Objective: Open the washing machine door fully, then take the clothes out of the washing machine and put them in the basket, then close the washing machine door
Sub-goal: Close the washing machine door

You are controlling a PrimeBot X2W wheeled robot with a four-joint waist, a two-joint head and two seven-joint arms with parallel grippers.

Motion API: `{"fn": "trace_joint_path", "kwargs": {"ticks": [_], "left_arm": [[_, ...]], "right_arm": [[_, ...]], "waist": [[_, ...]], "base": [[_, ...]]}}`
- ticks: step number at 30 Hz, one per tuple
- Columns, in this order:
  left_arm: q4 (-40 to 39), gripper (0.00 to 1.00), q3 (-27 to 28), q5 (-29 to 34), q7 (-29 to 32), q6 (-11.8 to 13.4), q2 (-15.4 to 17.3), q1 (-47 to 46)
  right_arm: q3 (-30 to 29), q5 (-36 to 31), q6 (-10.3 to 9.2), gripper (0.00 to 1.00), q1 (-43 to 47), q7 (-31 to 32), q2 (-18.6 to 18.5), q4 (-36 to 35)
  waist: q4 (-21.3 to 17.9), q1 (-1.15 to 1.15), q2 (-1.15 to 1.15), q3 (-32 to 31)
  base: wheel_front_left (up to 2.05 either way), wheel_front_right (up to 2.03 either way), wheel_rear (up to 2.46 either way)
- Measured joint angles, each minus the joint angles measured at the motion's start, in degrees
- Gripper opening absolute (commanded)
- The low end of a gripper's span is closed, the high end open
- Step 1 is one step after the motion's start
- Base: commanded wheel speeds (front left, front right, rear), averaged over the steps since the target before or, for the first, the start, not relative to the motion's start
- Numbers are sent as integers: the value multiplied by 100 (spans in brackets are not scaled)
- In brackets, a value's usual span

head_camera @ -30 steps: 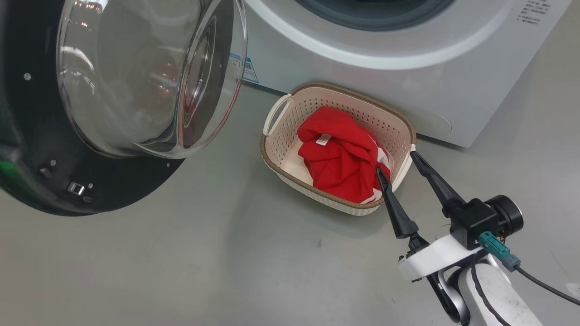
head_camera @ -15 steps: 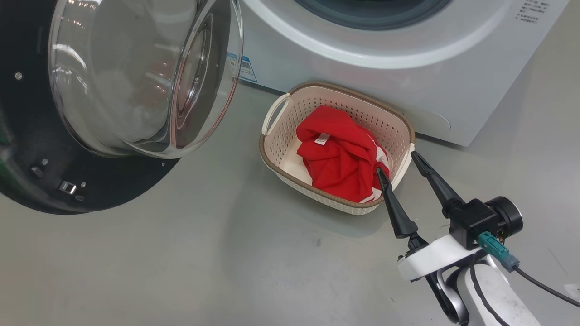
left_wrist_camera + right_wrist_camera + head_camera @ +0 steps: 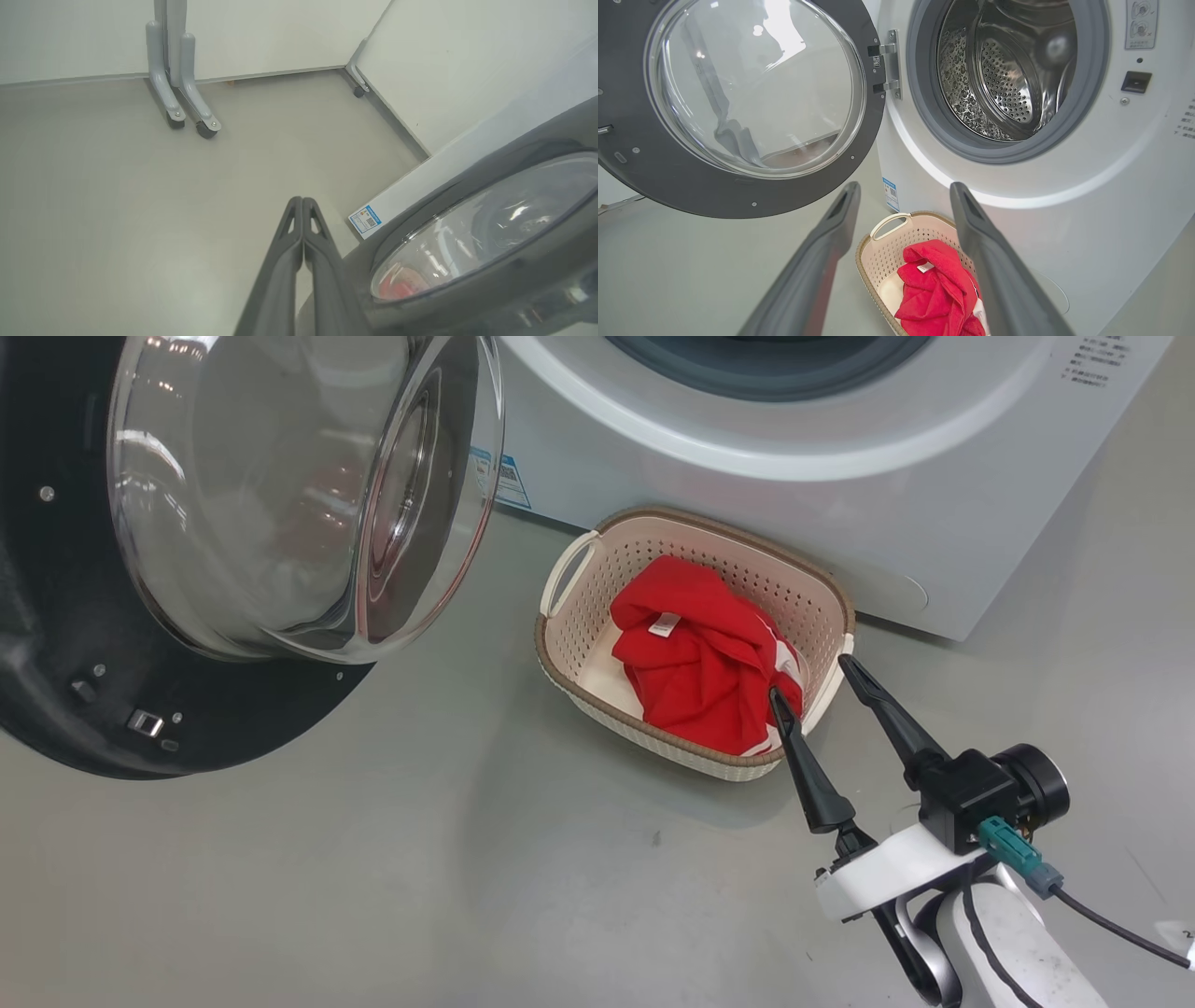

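The washing machine door [image 3: 233, 709] stands swung open at the left, its glass bowl bulging out. The white washing machine [image 3: 794, 457] is behind, and its steel drum [image 3: 1004, 79] looks bare. Red clothes [image 3: 700, 658] with a white label lie in the cream basket [image 3: 560, 663] on the floor in front of the machine. My right gripper [image 3: 808, 677] is open, one finger over the basket's near right corner and the other just outside its rim, holding nothing. My left gripper [image 3: 302, 200] is shut and empty, lying close beside the door's black rim [image 3: 467, 289].
Grey floor spreads in front of the machine and the basket. Grey wheeled stand legs [image 3: 182, 107] and white wall panels [image 3: 444, 70] stand beyond the left gripper. A blue sticker [image 3: 366, 221] marks the machine's lower corner.
The door has shifted a little to the left. My right gripper has stayed in place, still open. The clothes and the basket lie as before.
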Motion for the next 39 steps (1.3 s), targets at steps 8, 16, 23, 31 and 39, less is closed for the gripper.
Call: {"fn": "trace_joint_path", "kwargs": {"ticks": [8, 16, 23, 31, 39], "left_arm": [[-439, 0, -589, 1195, -1314, 0, 332, 743], [-517, 0, -953, 1716, -2472, 0, 263, 1281], [-533, 0, -1183, 2129, -3339, -23, 227, 1600], [-435, 0, -1450, 2399, -4062, -24, 230, 1827], [-165, 100, -1479, 2490, -4413, -25, 216, 1867]], "right_arm": [[48, 9, 7, 100, 0, -47, 37, 38], [49, 59, 8, 100, 2, -49, 45, 94], [64, 59, 8, 100, 9, -57, 68, 116], [78, 60, 8, 100, 19, -99, 80, 125], [79, 60, 8, 100, 20, -99, 88, 133]], "waist": [[-3, 0, 0, -68], [5, 0, 0, -167], [27, 0, 0, -224], [33, 0, 0, -254], [26, 0, 0, -261]], "base": [[0, 0, 0], [0, 0, 0], [0, 0, 0], [0, 0, 0], [0, 0, 0]]}}
